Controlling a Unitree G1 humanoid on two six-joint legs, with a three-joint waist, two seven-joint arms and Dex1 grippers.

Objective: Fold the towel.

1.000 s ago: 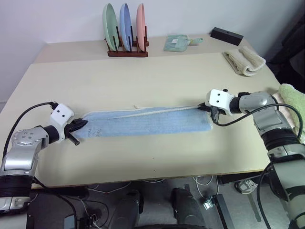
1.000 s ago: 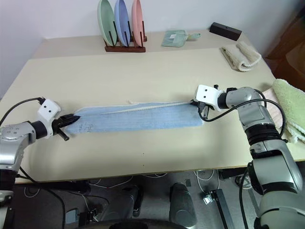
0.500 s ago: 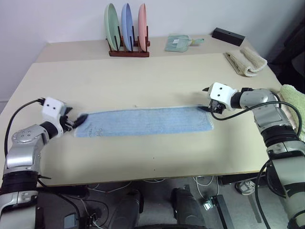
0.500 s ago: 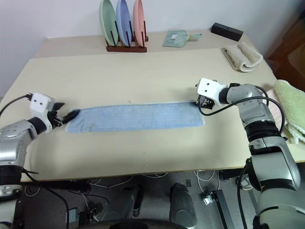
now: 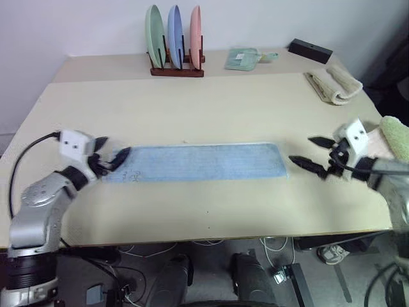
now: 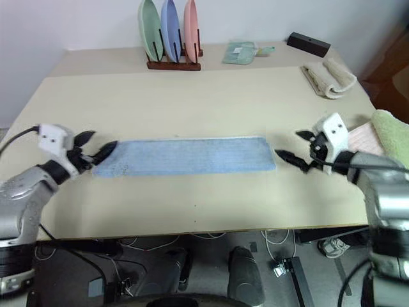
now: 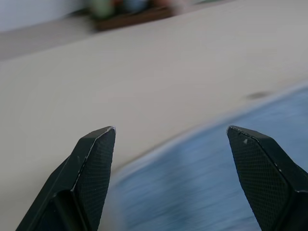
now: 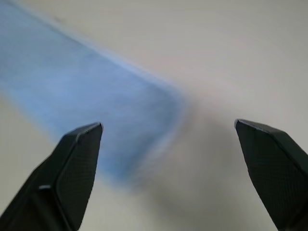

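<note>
The towel [image 5: 198, 162] is a long light blue strip lying flat across the middle of the table [image 5: 211, 102], with a small dark mark near its left end. My left gripper [image 5: 114, 150] hovers at that left end, open, with nothing between its fingers. In the left wrist view the blue cloth [image 7: 207, 178] lies just beyond the spread fingers [image 7: 96, 159]. My right gripper [image 5: 301, 149] is open and stands clear of the towel's right end, a short gap to its right. The right wrist view has the towel's end [image 8: 86, 91] ahead of the wide-apart fingers [image 8: 77, 159].
A wooden rack with three upright plates [image 5: 176, 45] stands at the back. A mint-green dustpan [image 5: 241, 58] and a black box [image 5: 310, 50] lie behind. A beige rolled towel [image 5: 335, 84] sits at back right, and a green towel [image 5: 396, 137] at the right edge.
Both grippers have opened and let go of the towel's ends. The towel now lies flat. My right gripper has pulled back off the towel; my left has risen a little.
</note>
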